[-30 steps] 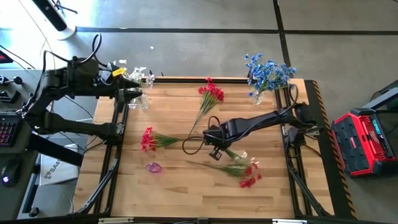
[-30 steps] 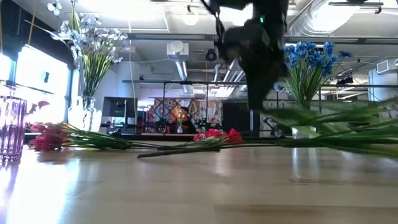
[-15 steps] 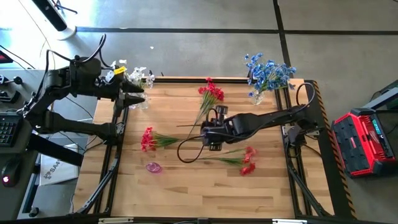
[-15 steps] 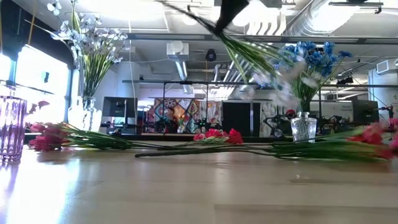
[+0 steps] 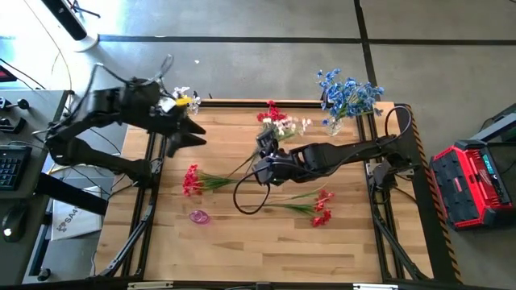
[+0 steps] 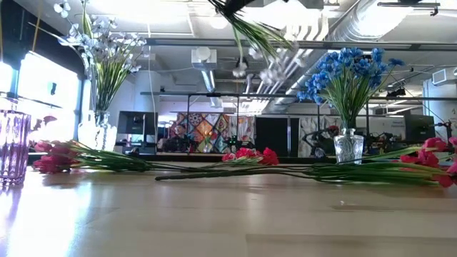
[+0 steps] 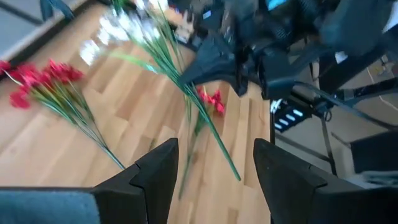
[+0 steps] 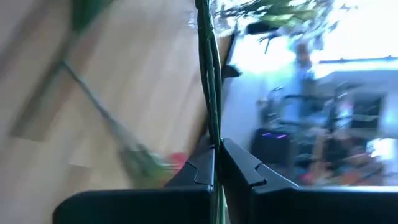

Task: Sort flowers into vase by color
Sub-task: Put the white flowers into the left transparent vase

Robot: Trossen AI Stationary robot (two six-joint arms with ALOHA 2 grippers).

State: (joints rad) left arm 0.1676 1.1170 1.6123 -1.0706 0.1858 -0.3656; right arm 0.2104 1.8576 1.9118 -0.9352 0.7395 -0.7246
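A white sprig has been lifted off the table since 1 second ago — then it lay among the red sprigs at about 5 o'clock, under the right gripper. Now its green stems are pinched in the fully closed fingers of that gripper near the table's middle, and the white blossoms point towards 12 o'clock. The left gripper has also been moved inward from the 10 o'clock corner; its fingers stand partly open and nothing is held in them. It is judged that a handover is being prepared, so that the white sprig can go to the vase with white flowers.

In the high view, 3 red sprigs are seen left on the wood: 1 at 9 o'clock, 1 at 12 o'clock and 1 at 4 o'clock. The blue flowers already stand in their vase at 1 o'clock.

The closed grip is shown clearly only in the right wrist view, where the stems pass between the 2 fingers. The left wrist view shows the open gap of the left fingers, with the right arm and the sprig ahead — the low view shows only the hanging sprig.
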